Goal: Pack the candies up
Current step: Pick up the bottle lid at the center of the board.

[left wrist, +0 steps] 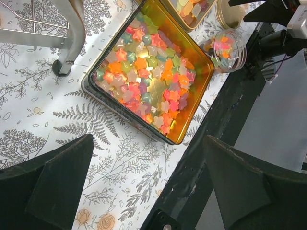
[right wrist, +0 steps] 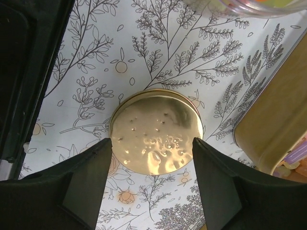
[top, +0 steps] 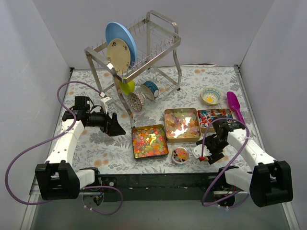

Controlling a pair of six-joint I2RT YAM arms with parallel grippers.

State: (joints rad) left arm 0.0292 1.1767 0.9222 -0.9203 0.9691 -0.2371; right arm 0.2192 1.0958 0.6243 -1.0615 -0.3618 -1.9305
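Candies lie in three gold tins: small colourful bits (top: 149, 141), yellow-orange gummies (top: 182, 123), and red-blue-white wrapped pieces (top: 215, 117). A small clear jar (top: 181, 155) holds some candies. My left gripper (top: 115, 125) is open and empty, above the cloth left of the first tin. The left wrist view shows that tin's bits (left wrist: 153, 72), the jar (left wrist: 225, 48) and the gripper (left wrist: 148, 177). My right gripper (top: 206, 153) is open, its fingers either side of the round gold lid (right wrist: 156, 132) lying flat on the cloth, with the gripper (right wrist: 151, 158) just over the lid's near edge.
A metal dish rack (top: 139, 57) with plates stands at the back, its foot (left wrist: 62, 67) near the first tin. A purple scoop (top: 235, 105) and a small patterned bowl (top: 211, 96) lie at the right back. The table's dark front edge (left wrist: 216, 143) runs close by.
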